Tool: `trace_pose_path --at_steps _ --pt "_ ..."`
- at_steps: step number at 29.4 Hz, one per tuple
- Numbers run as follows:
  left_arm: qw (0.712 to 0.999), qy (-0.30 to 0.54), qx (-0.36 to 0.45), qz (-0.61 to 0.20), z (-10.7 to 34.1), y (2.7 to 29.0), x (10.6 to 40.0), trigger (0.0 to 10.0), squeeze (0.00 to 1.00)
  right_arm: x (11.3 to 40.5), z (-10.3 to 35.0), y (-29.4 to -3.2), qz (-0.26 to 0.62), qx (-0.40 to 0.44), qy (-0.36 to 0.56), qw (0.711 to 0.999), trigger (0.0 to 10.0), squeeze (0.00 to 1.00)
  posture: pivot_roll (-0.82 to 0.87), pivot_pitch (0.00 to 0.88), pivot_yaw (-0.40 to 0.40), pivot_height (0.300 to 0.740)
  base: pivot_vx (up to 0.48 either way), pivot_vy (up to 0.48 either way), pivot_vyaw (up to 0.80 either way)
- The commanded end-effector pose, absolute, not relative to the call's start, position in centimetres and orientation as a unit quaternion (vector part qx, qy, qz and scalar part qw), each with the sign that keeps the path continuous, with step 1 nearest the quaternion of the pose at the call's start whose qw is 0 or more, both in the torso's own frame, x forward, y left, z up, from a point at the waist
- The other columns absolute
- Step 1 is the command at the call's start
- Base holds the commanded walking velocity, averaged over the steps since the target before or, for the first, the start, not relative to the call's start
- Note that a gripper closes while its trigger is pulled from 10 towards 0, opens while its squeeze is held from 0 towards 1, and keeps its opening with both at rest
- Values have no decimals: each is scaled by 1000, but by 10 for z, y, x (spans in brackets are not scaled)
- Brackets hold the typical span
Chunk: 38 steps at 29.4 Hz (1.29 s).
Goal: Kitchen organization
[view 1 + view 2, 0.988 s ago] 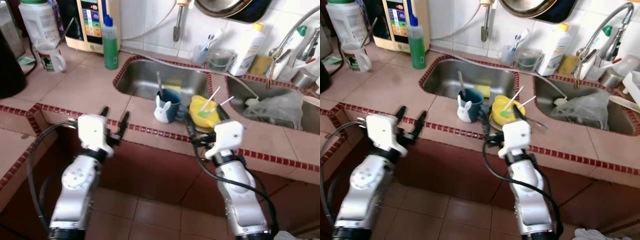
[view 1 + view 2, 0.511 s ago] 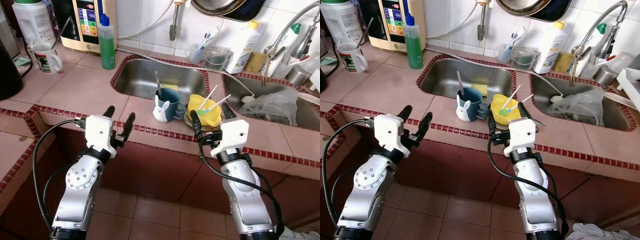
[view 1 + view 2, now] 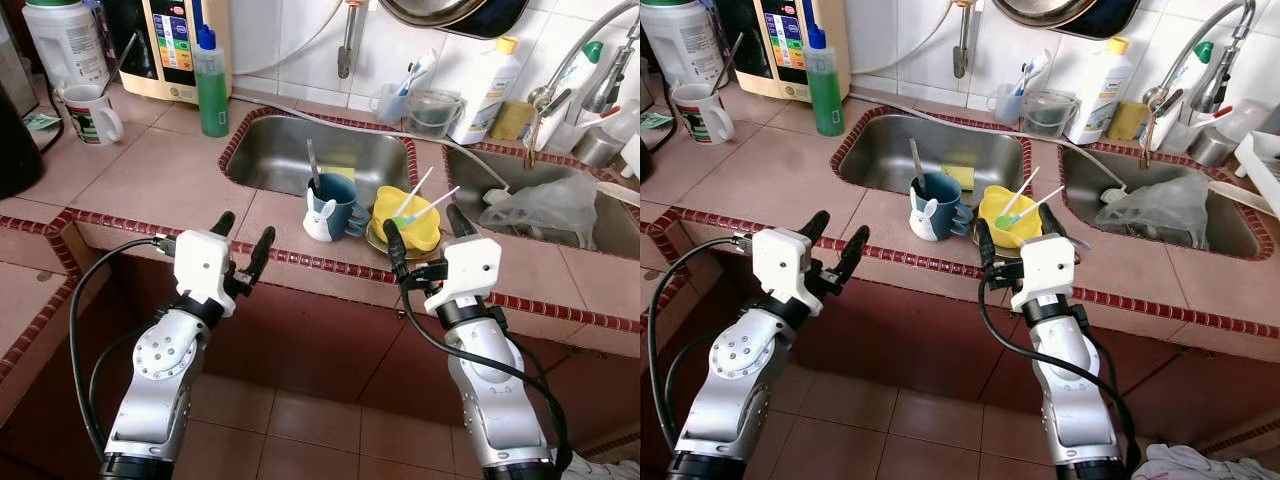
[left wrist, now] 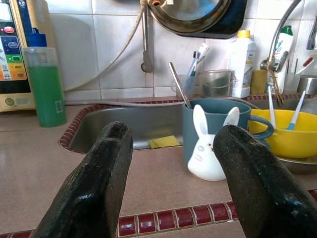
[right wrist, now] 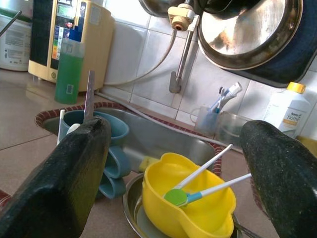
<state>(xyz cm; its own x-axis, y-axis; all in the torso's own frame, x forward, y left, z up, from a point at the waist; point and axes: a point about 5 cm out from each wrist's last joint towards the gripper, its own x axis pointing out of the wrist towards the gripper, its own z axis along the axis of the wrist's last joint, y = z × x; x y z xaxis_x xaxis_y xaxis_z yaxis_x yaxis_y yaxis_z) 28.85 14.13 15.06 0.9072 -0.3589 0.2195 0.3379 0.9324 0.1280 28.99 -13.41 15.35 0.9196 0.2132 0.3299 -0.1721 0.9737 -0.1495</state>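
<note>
surface [image 3: 150,175]: pink tile with a red trim edge; a steel sink [image 3: 290,155] is set into it
blue mug [image 3: 336,205]: upright on the surface just in front of the sink, white rabbit figure on its near side, a metal utensil standing in it and leaning toward the back wall
yellow bowl [image 3: 408,220]: just beside the mug on the robot's right, sitting in a shallow metal dish; two white-handled utensils lie in it, long axes running up and away to the right, green head low in the bowl
left gripper [image 3: 241,243]: fingers spread, empty, at the surface's front edge, pointing toward the mug
right gripper [image 3: 424,236]: fingers spread wide, empty, near side of the yellow bowl, aimed at it
green bottle [image 3: 211,84]: upright at the back left of the sink
white mug [image 3: 92,113]: far left on the surface
</note>
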Motion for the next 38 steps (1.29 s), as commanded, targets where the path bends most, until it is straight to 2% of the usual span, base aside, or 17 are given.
trace_pose_path --at_steps 1,9,17,29,34,38 --pt "972 -130 41 -192 155 135 289 10000 0 292 161 -143 80 -53 -186 978 10000 0 112 38 -105 740 0 0 0" --pt "969 -133 28 -206 160 136 286 10000 0 288 172 -155 58 -55 -206 975 10000 0 108 40 -106 740 98 0 0" --pt "967 -131 25 -215 161 136 286 10000 0 280 172 -163 38 -57 -207 976 10000 0 100 42 -102 740 326 0 0" --pt "967 -134 25 -216 164 137 289 10000 0 278 170 -160 39 -54 -203 977 10000 0 95 41 -92 740 378 0 0" --pt "969 -135 -15 -208 167 140 290 10000 0 279 171 -159 42 -54 -204 977 10000 0 97 40 -91 740 0 0 0" --pt "969 -130 -4 -208 166 139 291 10000 0 279 170 -158 44 -55 -203 977 10000 0 99 39 -92 740 0 0 0"
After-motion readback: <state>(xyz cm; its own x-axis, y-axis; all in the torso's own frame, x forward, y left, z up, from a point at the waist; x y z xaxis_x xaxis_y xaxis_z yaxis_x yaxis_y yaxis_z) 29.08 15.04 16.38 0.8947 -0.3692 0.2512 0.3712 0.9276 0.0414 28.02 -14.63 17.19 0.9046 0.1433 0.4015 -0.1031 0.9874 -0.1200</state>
